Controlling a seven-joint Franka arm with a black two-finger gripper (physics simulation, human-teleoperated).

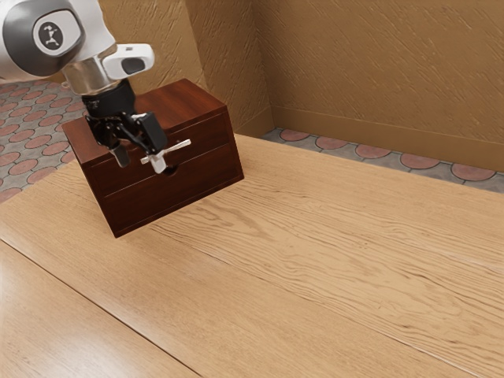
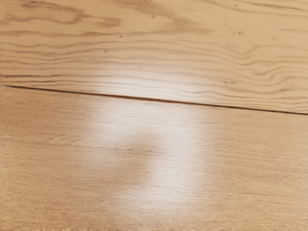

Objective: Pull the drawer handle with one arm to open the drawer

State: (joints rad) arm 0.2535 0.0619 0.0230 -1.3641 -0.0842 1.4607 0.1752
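Arm: the robot arm (image 1: 47,35) enters from the upper left of the exterior view and reaches down to the front of the cabinet.

Cabinet: a dark brown wooden cabinet (image 1: 185,185) stands on the table (image 1: 315,252), near the far corner at the exterior view's left. Its front face turns toward the camera and a little toward the exterior view's right.

Drawer: the drawer (image 1: 206,134) is the upper part of the front face. Its front lies level with the panel under it, so it looks closed.

Handle: the handle (image 1: 169,150) is a pale thin bar on a short post, near the middle of the drawer front. It runs along the front and rises slightly toward the exterior view's right.

Gripper: the black gripper (image 1: 138,154) hangs just in front of the drawer, at the end of the handle nearer the exterior view's left. Its two fingers are spread apart. The pictures do not show both fingers touching the bar.

Table in the wrist view: the table (image 2: 154,48) is light oak planks. A dark seam (image 2: 154,100) crosses between two planks, and a soft patch of light (image 2: 149,154) lies beside it.

Room: a floor (image 1: 31,134) of red and grey tiles lies behind the table, and a brown wall (image 1: 378,63) closes the back.
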